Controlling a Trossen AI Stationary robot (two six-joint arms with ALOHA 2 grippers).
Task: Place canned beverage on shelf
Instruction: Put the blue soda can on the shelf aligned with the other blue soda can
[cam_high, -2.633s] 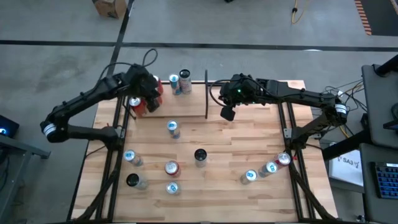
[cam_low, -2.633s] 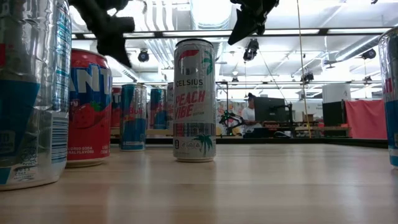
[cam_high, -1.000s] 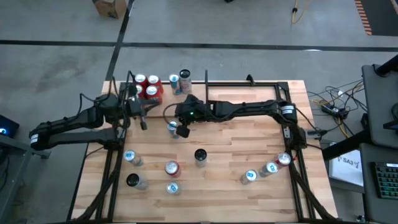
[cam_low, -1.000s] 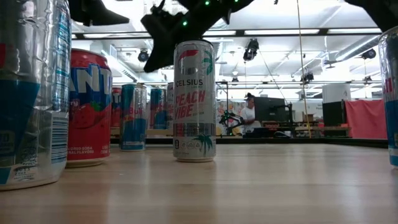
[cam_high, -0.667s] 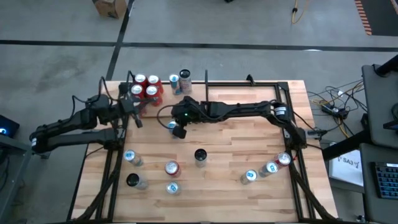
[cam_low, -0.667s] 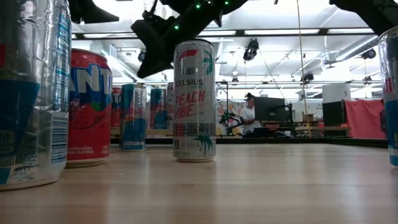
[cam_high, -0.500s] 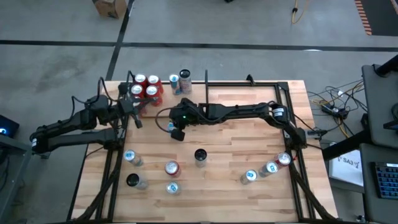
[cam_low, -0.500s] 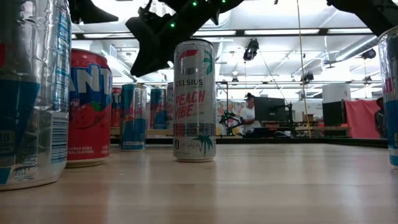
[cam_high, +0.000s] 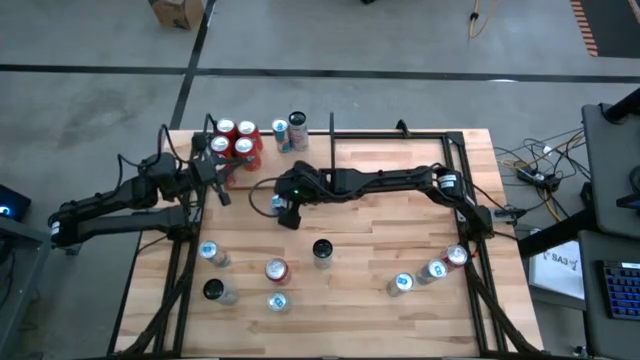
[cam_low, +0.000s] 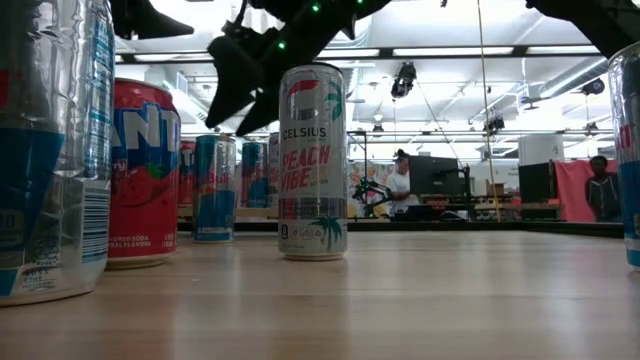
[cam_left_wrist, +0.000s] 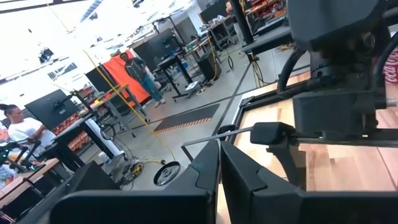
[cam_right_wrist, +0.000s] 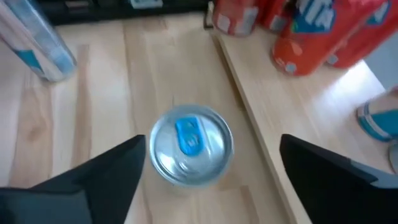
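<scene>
We see the right gripper (cam_high: 285, 212) reaching far across the table (cam_high: 400, 230) from the right, hanging above a silver can with a blue tab (cam_right_wrist: 191, 144) that stands upright on the wood near the table's middle. In the right wrist view its two dark fingers (cam_right_wrist: 109, 171) stand wide apart, one on each side of that can, with clear wood showing between each finger and the can, so nothing is gripped. Just beside the can runs the edge of the shelf (cam_right_wrist: 249, 124), a light plank floor with a thin black frame at the table's far left corner. On the shelf stand several red cans (cam_high: 235, 142) in a tight cluster, with a blue can (cam_high: 281, 135) and a tall silver one (cam_high: 297, 130) next to them.

The left gripper (cam_high: 220, 188) hovers near the table's left edge, just in front of the shelf and its red cans; its fingers (cam_left_wrist: 205, 171) are pressed together and hold nothing.

Nearer the front of the table more cans stand scattered, among them a tall white can with red lettering (cam_low: 312, 160) and a red can (cam_low: 140, 175) close to the low camera. In the room behind the table we see a person (cam_low: 401, 185) at a desk.
</scene>
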